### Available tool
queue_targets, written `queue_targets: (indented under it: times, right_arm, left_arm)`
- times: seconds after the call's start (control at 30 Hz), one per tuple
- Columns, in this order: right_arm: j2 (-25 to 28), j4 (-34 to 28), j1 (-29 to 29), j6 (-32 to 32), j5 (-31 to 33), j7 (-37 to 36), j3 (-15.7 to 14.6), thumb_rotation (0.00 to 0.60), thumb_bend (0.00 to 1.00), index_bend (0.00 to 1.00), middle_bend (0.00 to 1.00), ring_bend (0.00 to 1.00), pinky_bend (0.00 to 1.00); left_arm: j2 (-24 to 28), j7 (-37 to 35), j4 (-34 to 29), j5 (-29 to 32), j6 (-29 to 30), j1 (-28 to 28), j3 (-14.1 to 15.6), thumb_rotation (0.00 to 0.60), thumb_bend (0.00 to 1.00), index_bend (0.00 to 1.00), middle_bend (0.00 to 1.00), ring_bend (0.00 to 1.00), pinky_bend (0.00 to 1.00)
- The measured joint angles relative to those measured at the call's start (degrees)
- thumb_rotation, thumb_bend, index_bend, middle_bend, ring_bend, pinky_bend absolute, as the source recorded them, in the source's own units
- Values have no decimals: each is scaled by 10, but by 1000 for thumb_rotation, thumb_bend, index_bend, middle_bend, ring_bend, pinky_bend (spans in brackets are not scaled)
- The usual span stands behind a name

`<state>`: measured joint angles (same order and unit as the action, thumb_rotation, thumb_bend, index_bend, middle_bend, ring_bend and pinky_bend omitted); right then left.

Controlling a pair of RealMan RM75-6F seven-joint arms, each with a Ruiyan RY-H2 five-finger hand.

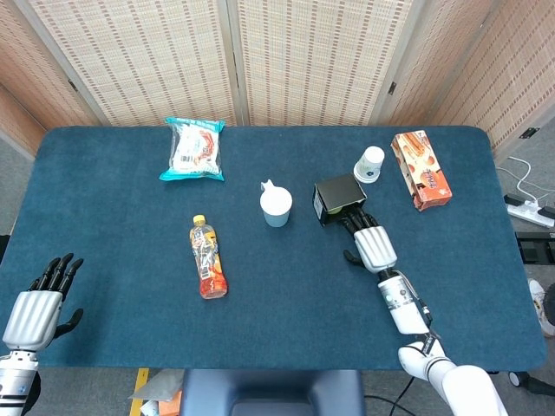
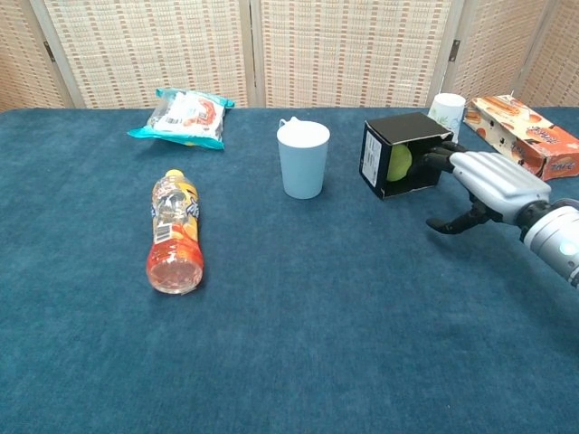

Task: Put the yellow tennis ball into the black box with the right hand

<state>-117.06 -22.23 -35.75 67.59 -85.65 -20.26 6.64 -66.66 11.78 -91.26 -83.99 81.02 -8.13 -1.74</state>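
The yellow tennis ball (image 2: 400, 163) lies inside the black box (image 2: 403, 134), visible through the box's open front in the chest view; the head view hides most of it. The black box (image 1: 338, 197) lies on its side right of the table's centre. My right hand (image 2: 493, 180) reaches to the box's opening with fingers spread, fingertips at the mouth, thumb hanging low and holding nothing; in the head view the right hand (image 1: 373, 243) sits just below the box. My left hand (image 1: 35, 310) is held open above the near left edge of the table.
A light blue cup (image 2: 301, 159) stands left of the box. A plastic bottle (image 2: 174, 235) lies further left, a snack bag (image 2: 185, 116) at the back left. A white paper cup (image 2: 447, 112) and an orange carton (image 2: 523, 123) stand behind and right of the box.
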Motion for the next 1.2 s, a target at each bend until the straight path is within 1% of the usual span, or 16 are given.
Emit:
queue_targets:
  times: [0.57, 0.7, 0.8, 0.9, 1.03, 1.13, 1.2]
  right_arm:
    - [1, -5, -1, -2, 5, 4, 1, 600, 257, 253, 127, 0, 182]
    - [7, -18, 5, 15, 4, 6, 0, 600, 258, 253, 164, 0, 182]
    - [19, -41, 15, 32, 2, 14, -1, 600, 259, 253, 186, 0, 182]
    - [38, -80, 30, 49, 2, 34, -3, 600, 260, 254, 232, 0, 182]
    - [80, -166, 56, 74, 4, 84, -7, 600, 259, 336, 323, 42, 210]
    - [126, -260, 81, 97, 5, 134, -11, 600, 240, 359, 342, 48, 212]
    - [165, -334, 100, 116, 6, 168, -14, 600, 223, 360, 336, 48, 212]
  left_arm:
    - [2, -6, 0, -1, 1, 0, 0, 600, 335, 112, 139, 73, 320]
    - [3, -9, 0, -2, 2, 1, 1, 600, 334, 112, 139, 73, 320]
    - [4, -11, 0, -4, 3, 1, 2, 600, 335, 112, 139, 73, 320]
    - [5, -15, -1, -8, 5, 2, 3, 600, 334, 113, 139, 74, 320]
    - [7, -21, -1, -13, 8, 3, 5, 600, 333, 112, 139, 73, 320]
    - [8, -23, -1, -18, 9, 3, 6, 600, 334, 112, 142, 73, 320]
    - [8, -24, 0, -21, 10, 4, 8, 600, 335, 112, 144, 73, 320]
